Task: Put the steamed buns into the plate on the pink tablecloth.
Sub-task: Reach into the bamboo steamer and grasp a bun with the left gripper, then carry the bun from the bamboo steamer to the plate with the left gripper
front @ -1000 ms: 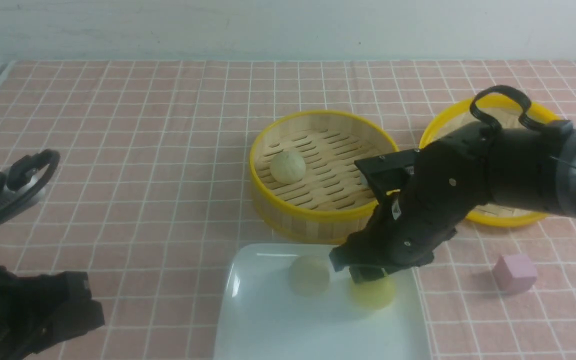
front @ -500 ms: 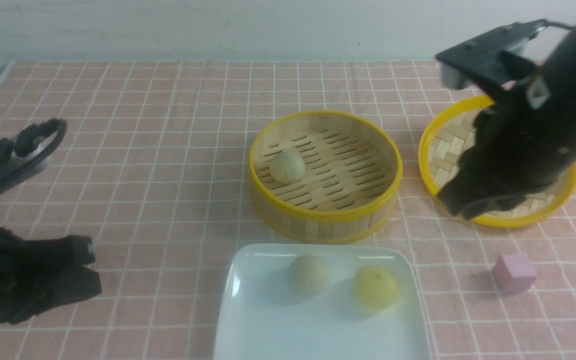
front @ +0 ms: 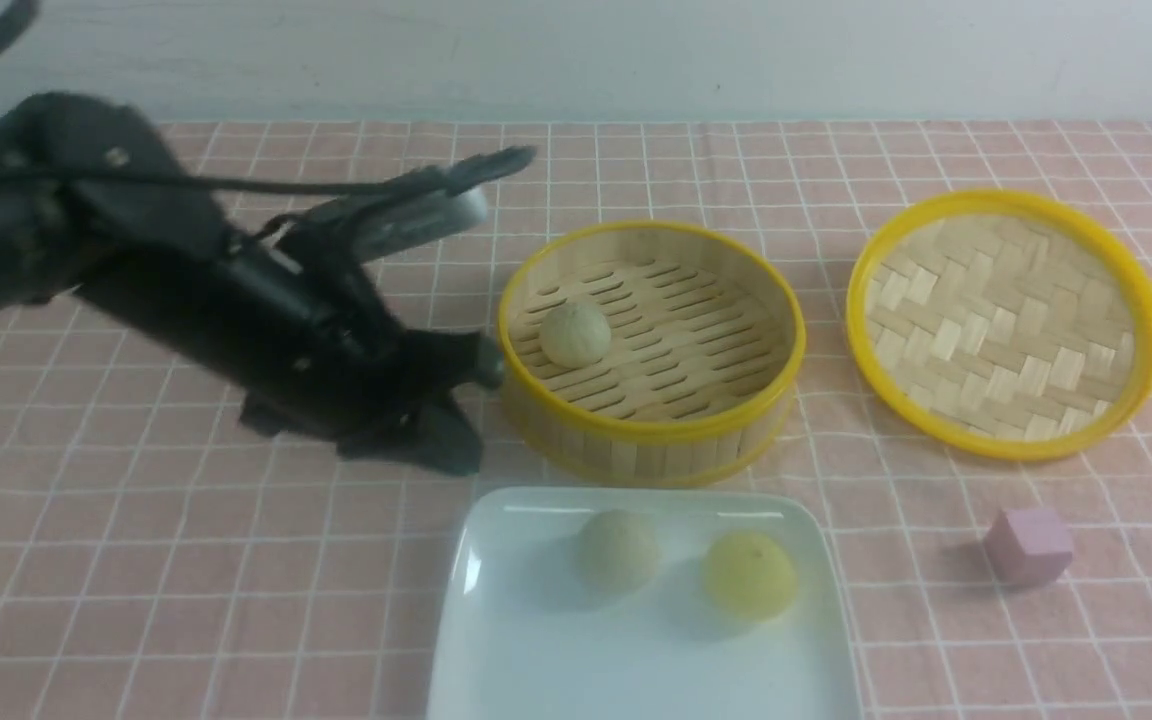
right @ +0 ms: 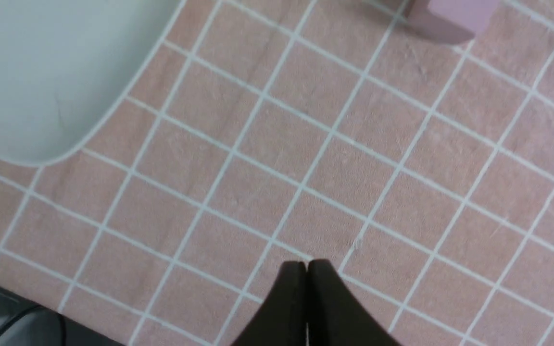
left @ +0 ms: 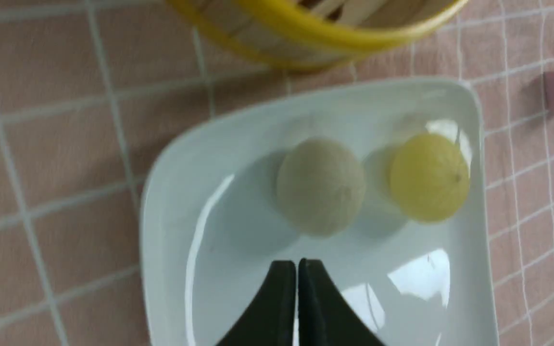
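Gridded pink tablecloth (front: 236, 600) covers the desk, and the glossy white plate (front: 496, 640) now holds a matte pale bun (front: 617, 549) and a yellow bun (front: 750, 574). The right gripper (right: 307, 263) has pulled away, fingers (right: 291, 307) shut and empty. The left gripper (left: 297, 263) has swung in beside the slatted bamboo steamer (front: 651, 440), fingers (left: 277, 307) together on nothing — likely bound for the third steamed bun (front: 576, 333) inside.

The tablecloth (front: 186, 580) is pink with a thin white grid. The plate (front: 556, 660) is glossy white; on it, the left bun (front: 617, 548) is pale beige-green, the right bun (front: 751, 574) yellow. Centre frame, the steamer basket (front: 651, 450) is tan bamboo, yellow-rimmed, as is the basket-weave lid (front: 1001, 310). The cube (front: 1028, 545) is lilac-pink.
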Controlling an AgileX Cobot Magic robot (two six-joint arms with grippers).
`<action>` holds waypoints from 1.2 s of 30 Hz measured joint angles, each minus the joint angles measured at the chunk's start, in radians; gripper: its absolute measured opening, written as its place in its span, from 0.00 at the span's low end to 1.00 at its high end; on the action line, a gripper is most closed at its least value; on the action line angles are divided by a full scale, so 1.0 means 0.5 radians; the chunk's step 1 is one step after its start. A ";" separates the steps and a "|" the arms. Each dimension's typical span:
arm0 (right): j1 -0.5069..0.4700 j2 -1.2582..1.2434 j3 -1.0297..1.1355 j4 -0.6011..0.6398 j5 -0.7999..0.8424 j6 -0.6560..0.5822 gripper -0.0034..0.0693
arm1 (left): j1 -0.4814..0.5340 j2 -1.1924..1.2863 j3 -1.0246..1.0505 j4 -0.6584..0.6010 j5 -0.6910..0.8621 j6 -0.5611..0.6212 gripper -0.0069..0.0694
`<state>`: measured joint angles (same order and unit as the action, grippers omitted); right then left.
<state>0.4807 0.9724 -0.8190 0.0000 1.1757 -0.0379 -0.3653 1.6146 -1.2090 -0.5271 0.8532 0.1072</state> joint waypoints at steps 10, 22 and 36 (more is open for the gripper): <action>0.000 -0.190 0.229 0.000 -0.292 0.006 0.05 | -0.206 0.735 -0.998 0.657 -0.033 -0.459 0.50; 0.000 -0.190 0.233 0.000 -0.366 0.006 0.08 | -0.217 1.202 -1.292 0.783 -0.254 -0.582 0.33; 0.000 -0.192 0.233 0.043 -0.390 0.006 0.09 | -0.262 0.430 -1.263 1.054 0.285 -0.676 0.12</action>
<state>0.4807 0.8764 -0.7025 0.0214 0.9808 -0.0347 -0.4963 1.8295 -1.8406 0.0000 0.9956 -0.2309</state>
